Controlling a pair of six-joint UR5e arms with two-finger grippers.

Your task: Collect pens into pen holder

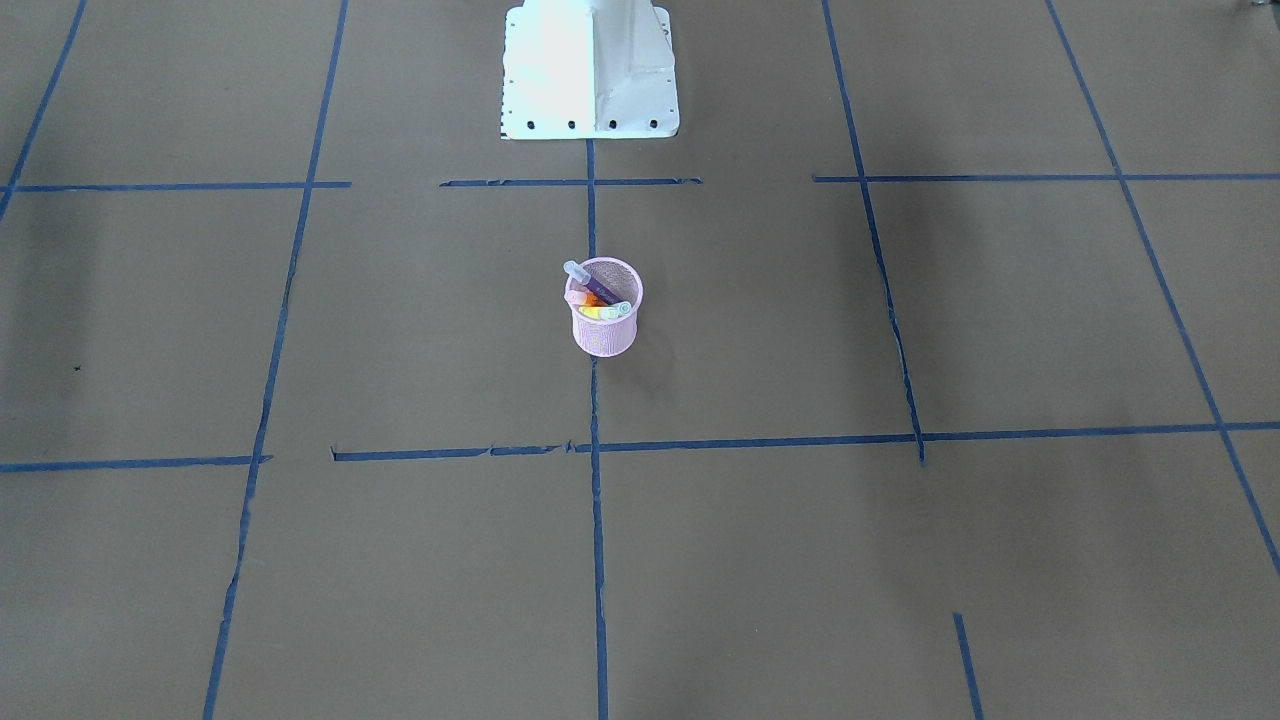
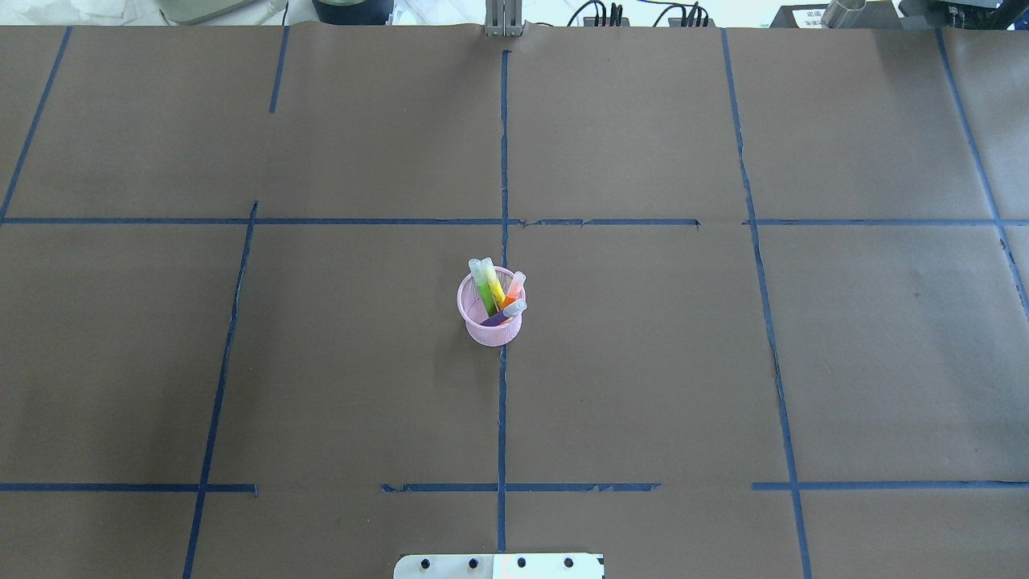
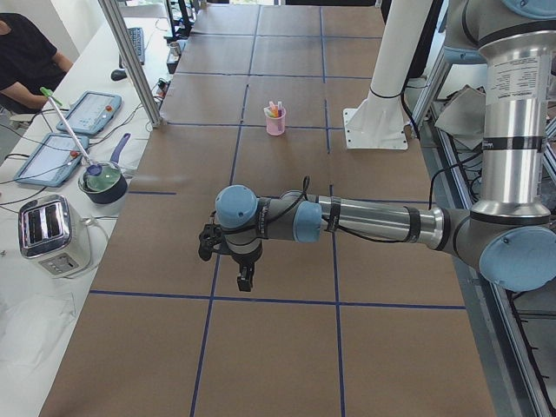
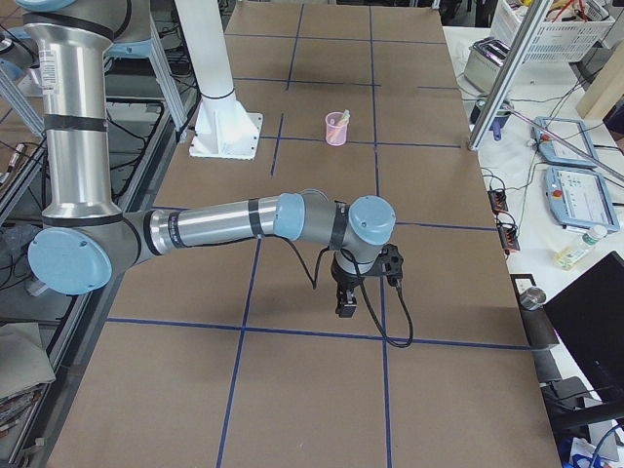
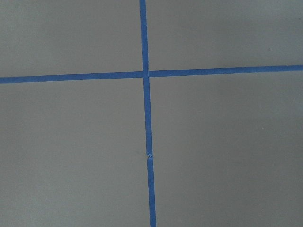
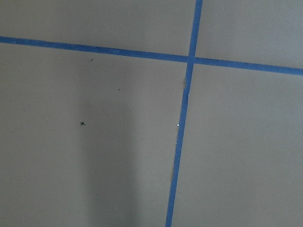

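The pink mesh pen holder (image 2: pixel 487 330) stands upright at the table's middle, on the blue centre line. It also shows in the front view (image 1: pixel 605 338) and both side views (image 3: pixel 275 125) (image 4: pixel 336 132). Inside it lean the green pen (image 2: pixel 485 293), yellow pen (image 2: pixel 495 286), orange pen (image 2: pixel 513 289) and purple pen (image 2: pixel 503 314). No pen lies on the table. My left gripper (image 3: pixel 246 280) hangs over the table's left end, far from the holder; I cannot tell if it is open. My right gripper (image 4: pixel 345 307) hangs over the right end; I cannot tell its state either.
The white robot pedestal (image 1: pixel 590 70) stands behind the holder. Both wrist views show only brown paper with blue tape lines. A side bench holds a toaster (image 3: pixel 52 234), a pot (image 3: pixel 102 181) and tablets; a person (image 3: pixel 26 52) sits there.
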